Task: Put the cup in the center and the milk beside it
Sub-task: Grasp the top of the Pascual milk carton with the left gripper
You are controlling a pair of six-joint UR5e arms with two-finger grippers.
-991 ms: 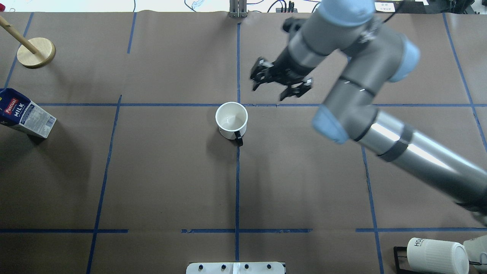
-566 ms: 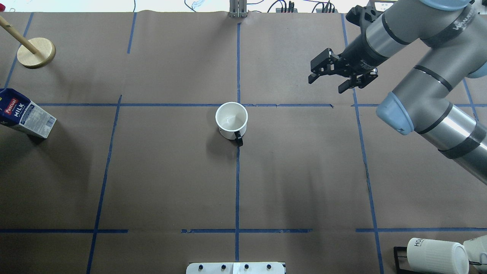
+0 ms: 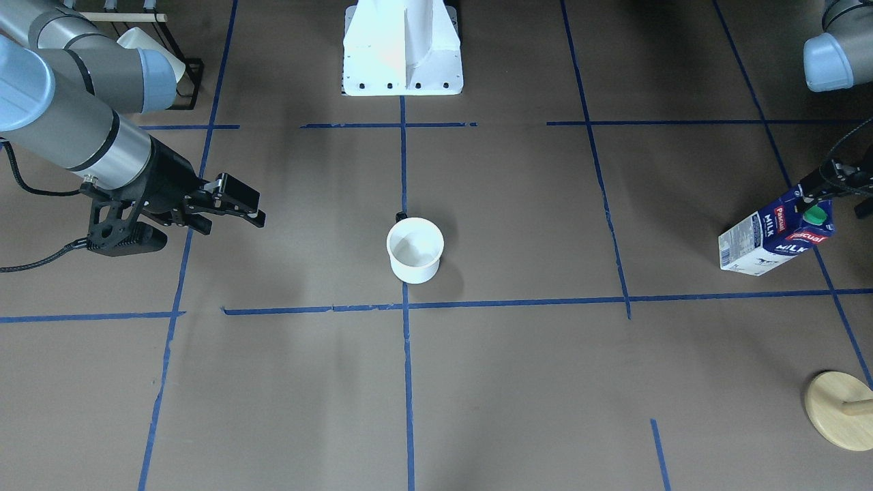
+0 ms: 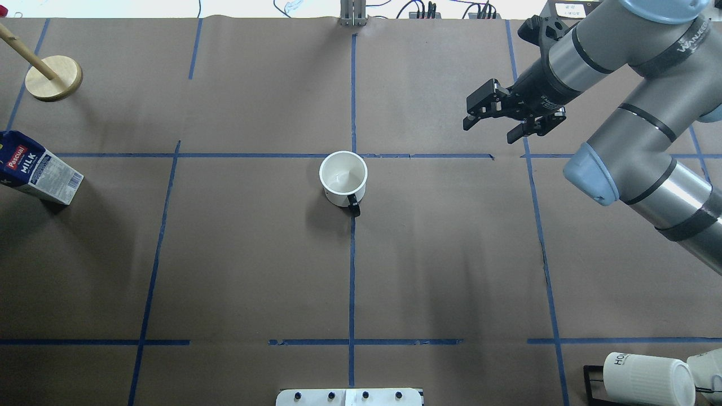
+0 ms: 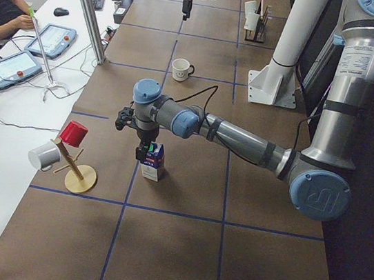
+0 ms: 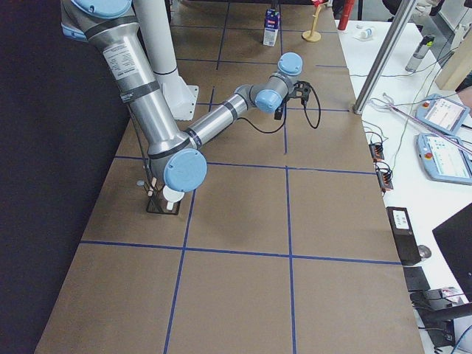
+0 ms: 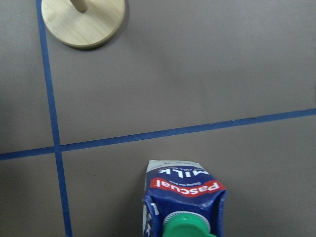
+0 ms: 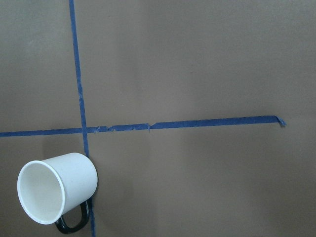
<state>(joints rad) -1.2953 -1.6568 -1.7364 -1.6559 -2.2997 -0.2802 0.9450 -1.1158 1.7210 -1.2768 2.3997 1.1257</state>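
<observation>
The white cup (image 4: pixel 343 179) with its black handle stands upright just on the robot's side of the centre tape cross (image 4: pixel 352 155); it also shows in the front view (image 3: pixel 415 250) and the right wrist view (image 8: pixel 57 195). My right gripper (image 4: pixel 488 128) is open and empty, raised well to the cup's right. The blue and white milk carton (image 4: pixel 39 167) stands at the table's far left edge. My left gripper (image 3: pixel 837 198) hovers open over the carton's (image 3: pixel 774 234) top, apart from it. The left wrist view shows the green cap (image 7: pixel 186 227) from above.
A wooden mug stand (image 4: pixel 53 78) is behind the milk at the far left. A black rack with ribbed white mugs (image 4: pixel 646 378) sits at the near right corner. The robot base (image 3: pixel 402 48) is at the near middle edge.
My right gripper has pulled away from beside the cup to the right, staying open. The cup and the milk have not moved.
</observation>
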